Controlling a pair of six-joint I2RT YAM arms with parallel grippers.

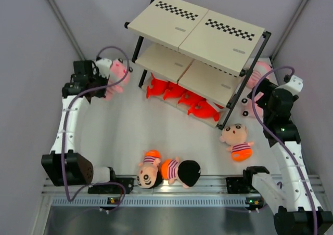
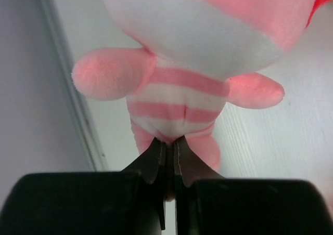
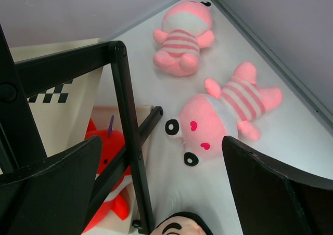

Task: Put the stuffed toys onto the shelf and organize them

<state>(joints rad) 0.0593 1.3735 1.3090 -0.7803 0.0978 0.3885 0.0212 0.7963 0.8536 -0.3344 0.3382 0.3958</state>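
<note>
Stuffed toys: I count six, three dolls and three pink animals, spread around the shelf [image 1: 197, 32].
Dolls, count: three, each with black hair, a striped shirt and orange shorts.
Dolls, place: the left doll [image 1: 149, 171] and middle doll [image 1: 179, 171] lie touching at bottom centre of the top view. The right doll [image 1: 237, 141] lies alone near the shelf's lower right foot.
Pink animals, count: three, all with striped bodies.
Pink animals, place: the upper-left animal [image 2: 177, 100] is at the upper left of the top view. The far animal [image 3: 182, 37] and near animal [image 3: 223, 115] lie apart on the table [image 1: 130, 126] past the shelf's right end.
Left pincer [image 2: 167, 141]: my fingers are pressed together, clamped on the bottom seam of the upper-left animal, between its legs.
Right pincer [image 3: 161, 141]: my fingers stand wide apart, gripping nothing, beside the shelf's black corner post.
Shelf: one, with three slanted tiers at the top centre of the top view. Two cream boards lie side by side on the top tier, each with a checkered strip.
Red toys [image 1: 179, 95]: about four in a row on the lowest board.
</note>
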